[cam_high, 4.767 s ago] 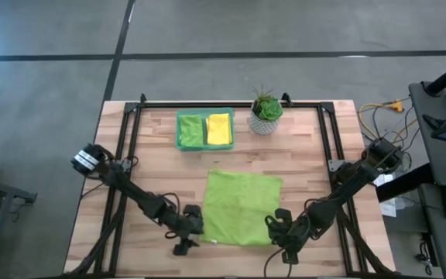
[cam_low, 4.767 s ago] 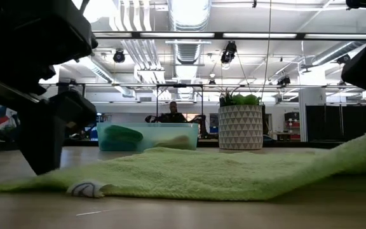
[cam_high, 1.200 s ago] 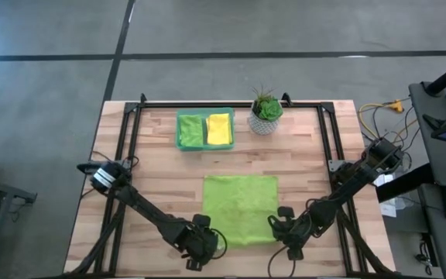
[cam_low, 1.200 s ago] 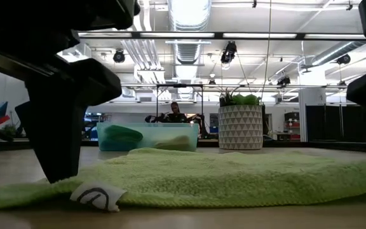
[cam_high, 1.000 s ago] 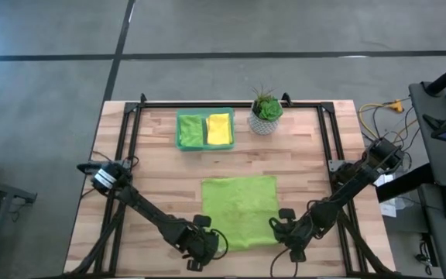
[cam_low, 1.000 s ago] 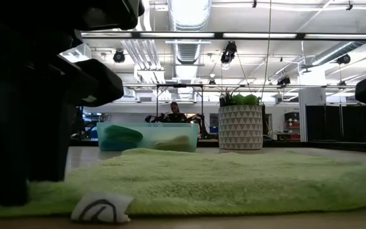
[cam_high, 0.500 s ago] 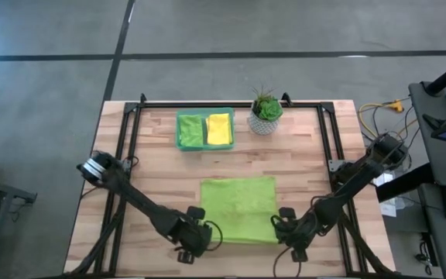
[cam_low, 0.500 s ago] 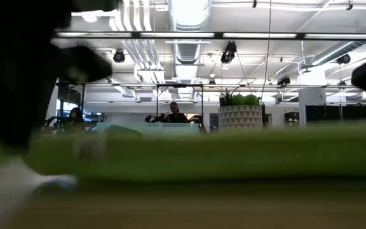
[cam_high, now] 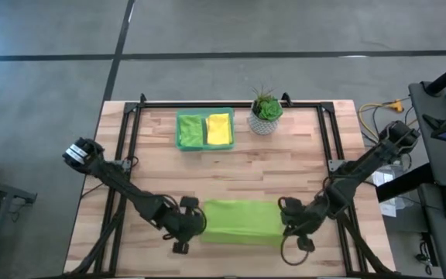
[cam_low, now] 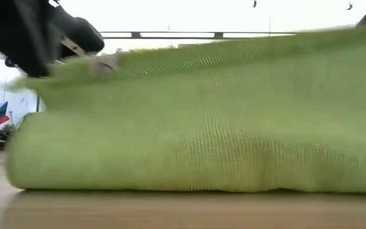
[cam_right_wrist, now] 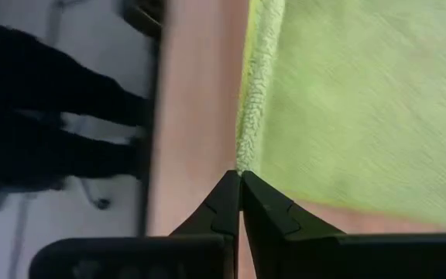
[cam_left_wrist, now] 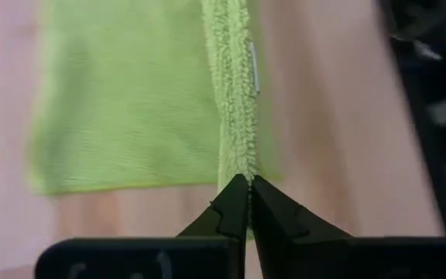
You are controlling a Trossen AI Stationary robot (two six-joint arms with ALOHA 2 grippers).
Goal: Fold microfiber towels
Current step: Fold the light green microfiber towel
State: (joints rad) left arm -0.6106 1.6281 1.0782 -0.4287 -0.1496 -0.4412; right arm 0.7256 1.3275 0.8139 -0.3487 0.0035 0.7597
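I clamp my left gripper [cam_left_wrist: 242, 184] and right gripper [cam_right_wrist: 239, 180] on opposite corners of the lime green towel [cam_high: 240, 220], lifting its near edge over to fold it near the table's [cam_high: 300, 155] front edge.

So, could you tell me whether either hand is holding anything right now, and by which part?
Both hold the lime green towel by its near corners: the left hand and the right hand, each shut on a corner.

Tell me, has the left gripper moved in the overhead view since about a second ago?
Yes. The left gripper, shut on the lime green towel, has mostly gone up, with only a slight shift toward the green tray, carrying the towel's near corner up.
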